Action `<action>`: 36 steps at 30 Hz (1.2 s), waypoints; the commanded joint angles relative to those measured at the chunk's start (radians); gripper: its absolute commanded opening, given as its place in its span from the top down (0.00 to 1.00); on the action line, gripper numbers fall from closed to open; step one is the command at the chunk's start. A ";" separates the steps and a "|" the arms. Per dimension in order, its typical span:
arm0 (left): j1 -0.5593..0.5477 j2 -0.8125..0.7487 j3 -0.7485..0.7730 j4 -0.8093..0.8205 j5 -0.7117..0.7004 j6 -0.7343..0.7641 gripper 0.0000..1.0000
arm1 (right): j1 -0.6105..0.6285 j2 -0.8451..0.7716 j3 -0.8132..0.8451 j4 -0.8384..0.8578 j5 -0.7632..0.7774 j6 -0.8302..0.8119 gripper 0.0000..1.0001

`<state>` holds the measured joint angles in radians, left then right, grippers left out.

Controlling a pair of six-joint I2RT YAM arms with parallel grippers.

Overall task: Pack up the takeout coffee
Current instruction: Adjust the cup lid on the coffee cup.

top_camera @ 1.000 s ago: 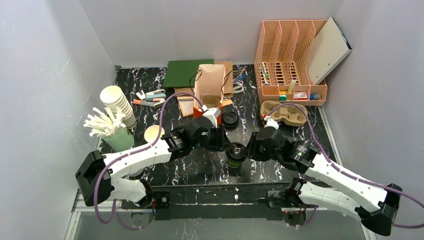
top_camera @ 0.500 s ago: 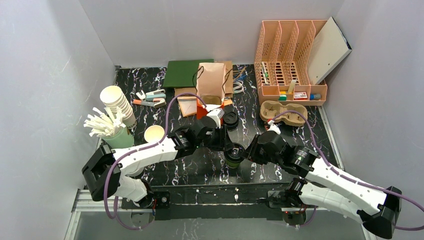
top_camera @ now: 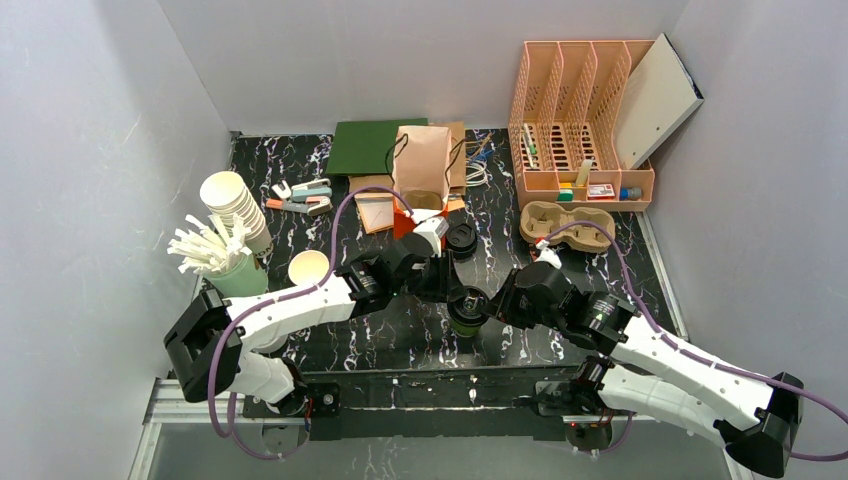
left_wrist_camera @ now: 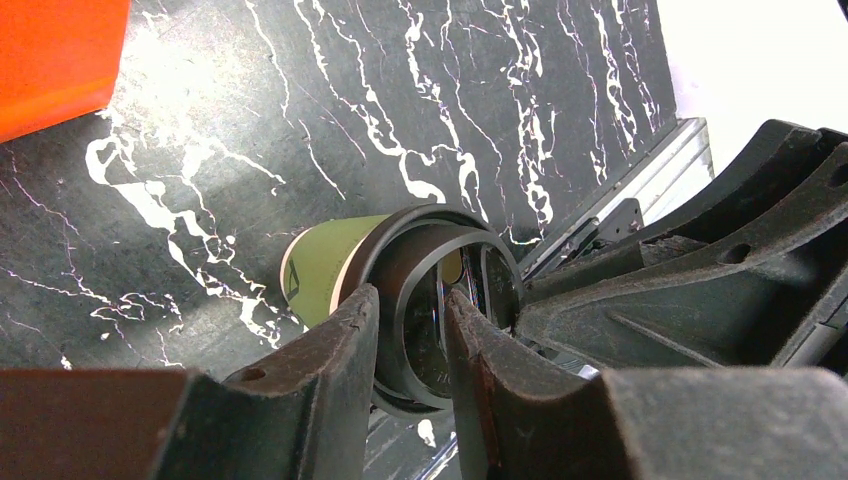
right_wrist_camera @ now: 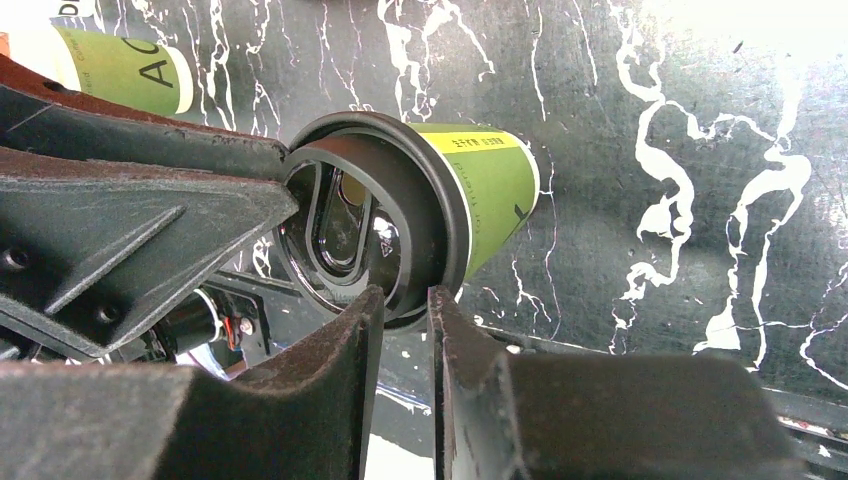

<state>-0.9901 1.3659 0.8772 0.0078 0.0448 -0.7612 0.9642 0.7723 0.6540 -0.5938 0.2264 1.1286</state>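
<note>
Green takeout coffee (left_wrist_camera: 320, 272) half hidden overhead, left hand (left_wrist_camera: 410, 300), right hand (right_wrist_camera: 405, 297) each pinching its lid (right_wrist_camera: 425, 205)

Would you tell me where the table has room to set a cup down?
The table is bare between the black-lidded cup and the cup carrier, and in the back-left corner beside the green folder. It is crowded around the takeout coffee and by the paper bag.

takeout coffee (top_camera: 468, 311): green paper wall, matt, smooth
lid (right_wrist_camera: 400, 200): black plastic, slight gloss
left gripper (left_wrist_camera: 410, 300): fingers dark, matt, scuffed
table (left_wrist_camera: 200, 120): black, white-veined marble look, faint sheen
paper bag (top_camera: 422, 160), behind takeout coffee: orange-red paper, brown inside, matt
cup carrier (top_camera: 566, 225), behind takeout coffee: moulded pulp, rough
</note>
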 commanded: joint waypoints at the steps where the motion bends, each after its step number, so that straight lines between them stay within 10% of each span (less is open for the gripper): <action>1: -0.002 -0.013 -0.016 -0.022 -0.005 0.011 0.71 | -0.001 -0.001 -0.003 0.042 0.004 0.023 0.69; 36: -0.019 -0.021 -0.251 0.036 -0.068 -0.044 0.74 | -0.001 -0.011 -0.189 0.032 -0.025 0.087 0.70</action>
<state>-0.9966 1.2995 0.6971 0.2394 -0.0166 -0.8101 0.9627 0.7292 0.5392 -0.4385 0.1757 1.2282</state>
